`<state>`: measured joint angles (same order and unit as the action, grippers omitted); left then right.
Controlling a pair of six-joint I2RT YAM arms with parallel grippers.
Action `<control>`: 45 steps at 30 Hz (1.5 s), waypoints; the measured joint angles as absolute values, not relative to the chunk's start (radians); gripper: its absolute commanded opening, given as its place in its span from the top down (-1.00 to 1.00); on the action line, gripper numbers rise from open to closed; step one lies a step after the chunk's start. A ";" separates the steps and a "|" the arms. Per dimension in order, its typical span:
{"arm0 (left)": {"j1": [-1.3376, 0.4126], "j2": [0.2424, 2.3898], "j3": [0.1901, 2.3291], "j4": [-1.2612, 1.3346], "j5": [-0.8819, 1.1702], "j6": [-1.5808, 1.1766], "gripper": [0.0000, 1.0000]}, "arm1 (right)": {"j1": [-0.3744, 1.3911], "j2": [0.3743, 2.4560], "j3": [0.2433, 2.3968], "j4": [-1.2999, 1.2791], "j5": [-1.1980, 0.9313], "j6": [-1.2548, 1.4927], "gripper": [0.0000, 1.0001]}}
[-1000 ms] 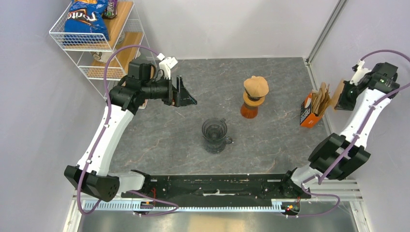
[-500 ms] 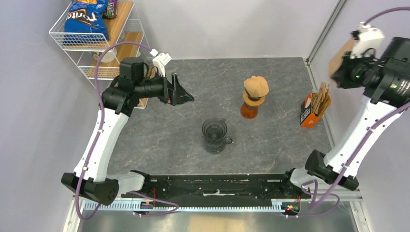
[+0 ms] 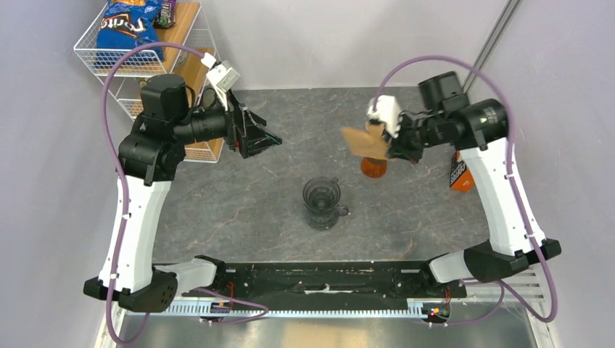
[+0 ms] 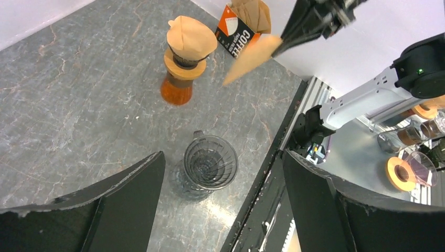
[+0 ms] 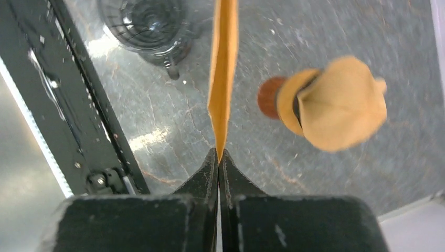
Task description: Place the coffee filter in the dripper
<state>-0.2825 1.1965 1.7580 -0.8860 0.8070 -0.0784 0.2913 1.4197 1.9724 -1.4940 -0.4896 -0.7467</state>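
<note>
A flat brown coffee filter hangs in the air, pinched at one corner by my right gripper, which is shut on it. It hovers over the back middle of the table, up and to the right of the clear glass dripper. The dripper stands upright at mid-table with nothing in it. My left gripper is open and holds nothing, high above the table to the dripper's back left.
An orange-brown pour-over stand with a filter in it sits just under my right gripper. A box of filters stands at the right edge. A wire shelf with snack bags is at the back left.
My right arm has swung from the far right edge to the middle, carrying the filter over the orange-brown stand. My left arm has risen and pulled back left, its jaws slightly wider.
</note>
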 measured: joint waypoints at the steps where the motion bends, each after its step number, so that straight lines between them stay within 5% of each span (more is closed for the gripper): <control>1: -0.282 1.204 1.767 -0.891 0.813 -0.074 -0.76 | 0.339 1.419 1.960 -1.495 -0.471 -0.776 1.00; 16: -0.511 1.274 1.680 -0.904 0.840 -0.018 -0.64 | 0.873 1.404 1.917 -1.482 -0.229 -0.939 1.00; 29: -0.601 1.196 1.513 -0.879 0.814 -0.018 -0.60 | 0.962 1.438 1.919 -1.473 -0.155 -0.908 1.00; 36: -0.380 1.021 1.396 -0.755 0.925 -0.033 -0.61 | 0.970 1.423 1.919 -1.449 -0.155 -0.905 1.00; 45: -0.381 0.722 1.114 -0.677 0.955 0.183 -0.51 | 0.973 1.375 1.908 -1.341 -0.200 -0.846 1.00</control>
